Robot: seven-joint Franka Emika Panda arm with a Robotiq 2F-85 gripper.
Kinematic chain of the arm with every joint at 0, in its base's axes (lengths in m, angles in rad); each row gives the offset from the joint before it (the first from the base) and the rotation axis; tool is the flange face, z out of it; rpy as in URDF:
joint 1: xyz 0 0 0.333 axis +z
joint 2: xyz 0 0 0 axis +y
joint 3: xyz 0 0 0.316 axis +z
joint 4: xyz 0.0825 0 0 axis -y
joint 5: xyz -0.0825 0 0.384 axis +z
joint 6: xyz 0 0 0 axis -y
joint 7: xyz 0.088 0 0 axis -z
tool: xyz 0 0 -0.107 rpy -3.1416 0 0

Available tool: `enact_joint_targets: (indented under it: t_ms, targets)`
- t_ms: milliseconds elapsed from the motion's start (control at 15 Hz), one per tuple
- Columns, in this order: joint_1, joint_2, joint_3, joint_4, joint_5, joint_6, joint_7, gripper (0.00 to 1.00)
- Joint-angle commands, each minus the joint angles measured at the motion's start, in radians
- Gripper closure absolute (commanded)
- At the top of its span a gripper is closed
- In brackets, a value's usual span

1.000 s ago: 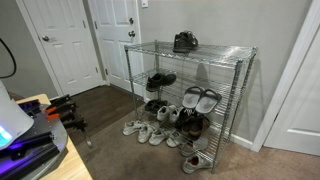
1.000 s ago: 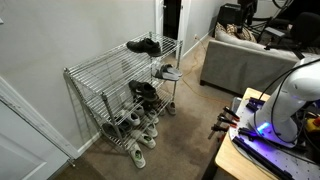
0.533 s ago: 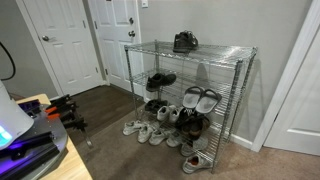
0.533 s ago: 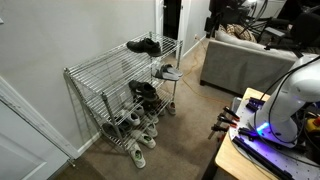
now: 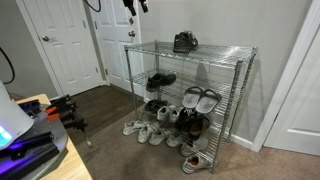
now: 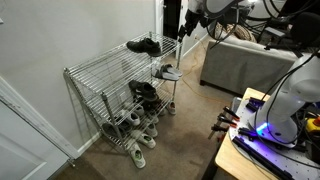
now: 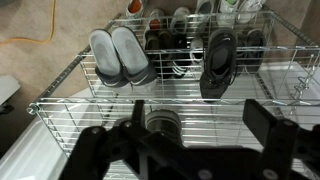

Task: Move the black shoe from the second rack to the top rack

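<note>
A black shoe (image 5: pixel 160 80) lies on the second shelf of the wire rack (image 5: pixel 240 75). It also shows in the other exterior view (image 6: pixel 142 90) and in the wrist view (image 7: pixel 218 62). Another black shoe (image 5: pixel 185 41) stands on the top shelf, and also shows in the other exterior view (image 6: pixel 143 45). My gripper (image 5: pixel 130 5) hangs high above the rack's end, apart from both shoes, and appears in the other exterior view (image 6: pixel 190 17). In the wrist view the gripper (image 7: pixel 198 113) is open and empty, its two dark fingers spread over the top shelf wires.
Grey slippers (image 5: pixel 201 98) lie beside the black shoe on the second shelf. More shoes fill the lower shelf and the floor (image 5: pixel 148 130). White doors (image 5: pixel 60 45) stand behind the rack. A sofa (image 6: pixel 245 60) is close by, and a table edge (image 5: pixel 45 150) is in front.
The arm has swung in above the rack in both exterior views. One second ago the gripper was out of frame in one of them. The shoes have not moved.
</note>
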Motion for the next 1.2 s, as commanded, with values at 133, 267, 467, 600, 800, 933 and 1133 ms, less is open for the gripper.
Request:
enact_joint_targets:
  t_ms: [133, 267, 467, 600, 800, 933, 1133]
  targets:
    - [-0.003, 0.025, -0.005, -0.01, 0.005, 0.073, -0.002, 0.0]
    - [-0.003, 0.034, -0.008, -0.011, 0.008, 0.073, -0.002, 0.0]
    - [-0.003, 0.036, -0.009, -0.011, 0.008, 0.073, -0.002, 0.0]
    - [-0.003, 0.036, -0.009, -0.011, 0.008, 0.073, -0.002, 0.0]
    - [-0.004, 0.089, -0.008, -0.027, -0.004, 0.193, 0.009, 0.0]
    - [0.004, 0.152, -0.005, -0.035, -0.005, 0.32, -0.002, 0.0]
    - [0.017, 0.239, -0.002, -0.039, 0.034, 0.418, -0.018, 0.0]
